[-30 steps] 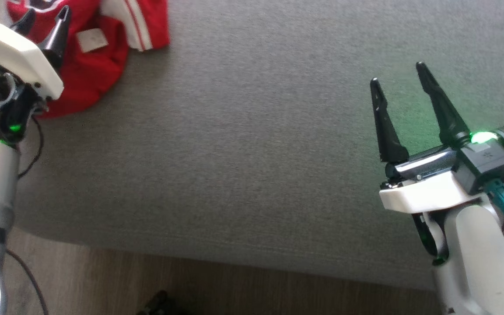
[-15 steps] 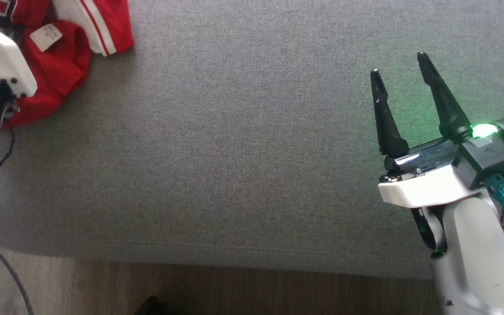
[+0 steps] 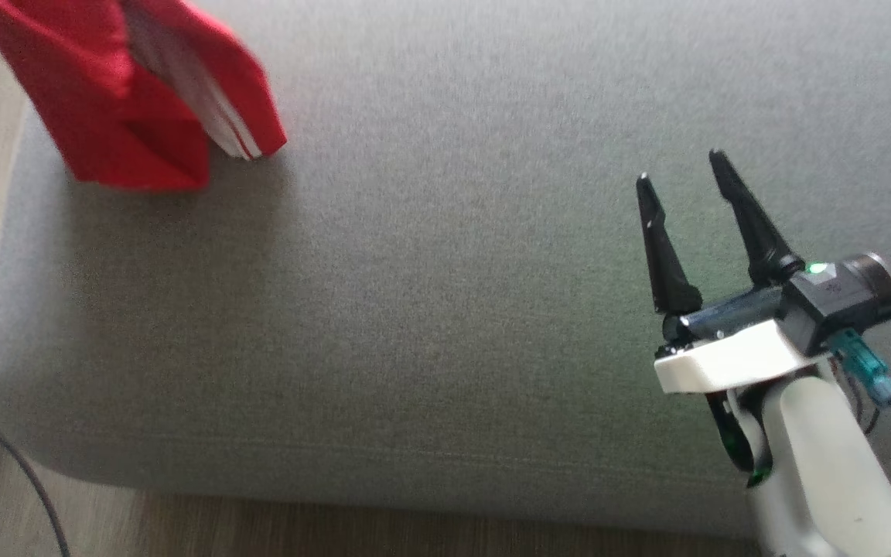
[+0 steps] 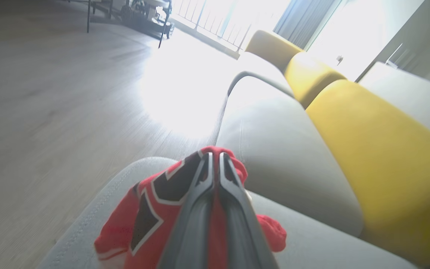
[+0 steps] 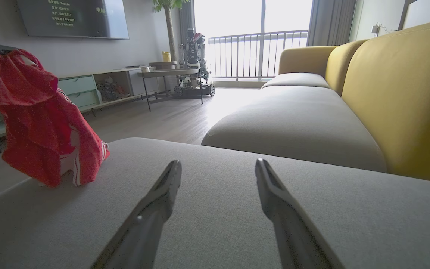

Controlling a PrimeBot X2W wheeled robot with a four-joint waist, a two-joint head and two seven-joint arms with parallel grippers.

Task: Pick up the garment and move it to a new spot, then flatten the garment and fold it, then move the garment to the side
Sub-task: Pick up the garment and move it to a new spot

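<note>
The garment (image 3: 128, 100) is red with white stripes and black-and-white lettering. It hangs over the grey sofa seat (image 3: 445, 309) at the far left of the head view, its lower edge near the cushion. In the left wrist view my left gripper (image 4: 215, 157) is shut on the garment (image 4: 144, 216), its fingers pressed together over a bunched fold. The right wrist view has the garment (image 5: 39, 119) dangling at the left above the seat's corner. My right gripper (image 3: 681, 178) stands open over the seat at the right, its fingers (image 5: 162, 194) spread with nothing between them.
A yellow backrest (image 5: 398, 97) runs along the sofa's far side. A second grey seat (image 5: 293, 123) lies beyond this one. Wooden floor (image 3: 337, 534) borders the seat's front edge. A TV unit (image 5: 88, 89) and a small table (image 5: 170, 74) stand across the room.
My left gripper has shut on the garment and lifted it off the seat, so it now hangs instead of lying crumpled. The head camera has shifted. The right gripper stays open.
</note>
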